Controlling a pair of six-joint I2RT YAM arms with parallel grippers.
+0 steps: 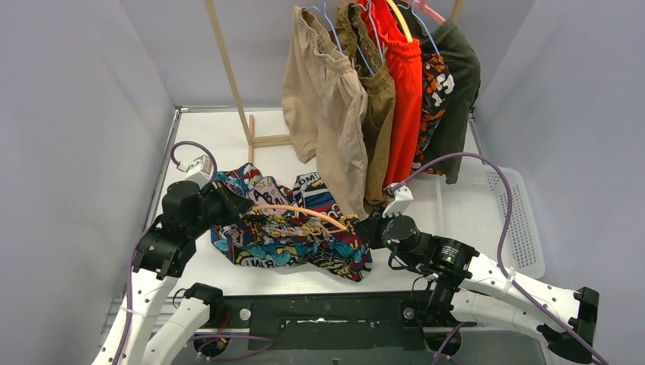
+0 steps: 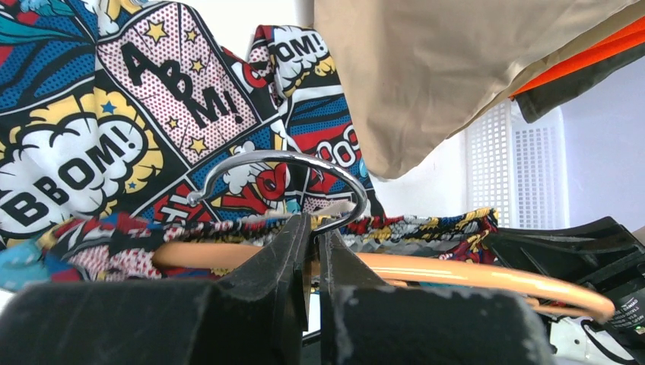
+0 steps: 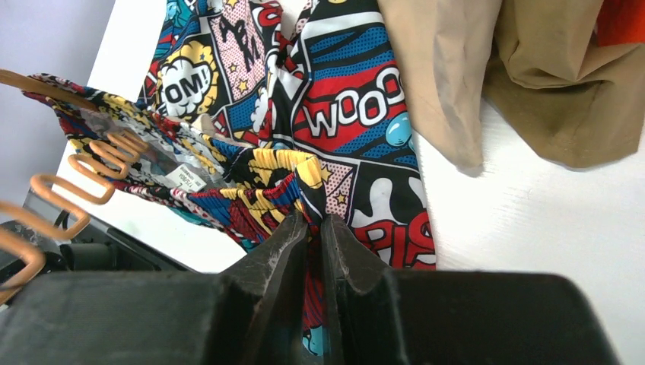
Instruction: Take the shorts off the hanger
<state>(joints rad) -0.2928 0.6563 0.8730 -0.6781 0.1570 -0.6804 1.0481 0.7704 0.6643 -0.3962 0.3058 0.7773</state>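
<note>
Left wrist view showed the left hand (image 2: pixel 313 224) closed tight. Its fingers pinched the hanger (image 2: pixel 471 277) where the orange bar met the metal hook (image 2: pixel 281 156), which curved up just above the fingertips. In the right wrist view the right hand (image 3: pixel 316 226) was likewise closed, clamped on the gathered waistband of the comic-print shorts (image 3: pixel 342 114).

Seen from above, those shorts hung above the table (image 1: pixel 220 137) between the two hands. The hanger's orange bar arched across them, with the waistband bunched along it.

Farther back, more pairs hung side by side from the wooden rack (image 1: pixel 228 68): beige shorts (image 1: pixel 323 99), brown shorts (image 1: pixel 378 103), orange-red shorts (image 1: pixel 403 84), camouflage shorts (image 1: pixel 435 91) and dark green shorts (image 1: pixel 460 76). A white perforated tray (image 1: pixel 494 220) sat on the table at the right, near the dark green pair.
</note>
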